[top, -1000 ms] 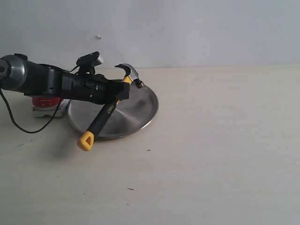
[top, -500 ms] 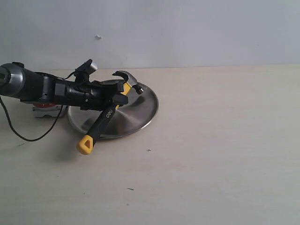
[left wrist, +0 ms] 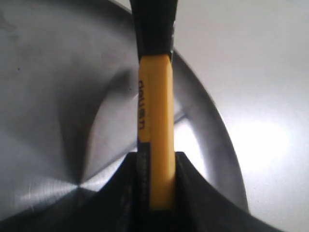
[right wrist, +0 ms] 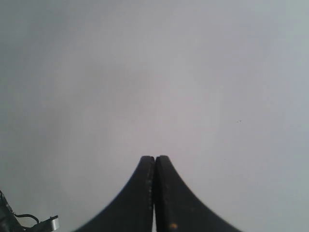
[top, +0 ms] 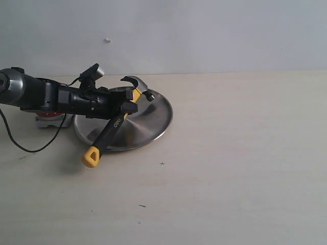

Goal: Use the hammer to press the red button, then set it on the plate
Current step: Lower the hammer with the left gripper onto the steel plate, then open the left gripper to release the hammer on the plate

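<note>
Hiding red button (top: 50, 116) mostly: left arm (top: 46, 97); left jaws clamp hammer (top: 109, 133) over plate (top: 153, 116); right jaws together.

exterior: raised, distant, facing the wall (top: 204, 35) across the surface (top: 230, 153) | left wrist: close over plate (top: 153, 115), exterior's 9 o'clock | right wrist: raised, facing the wall

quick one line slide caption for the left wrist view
Left gripper clamped on the yellow handle of the hammer, over the brushed silver plate.
</note>
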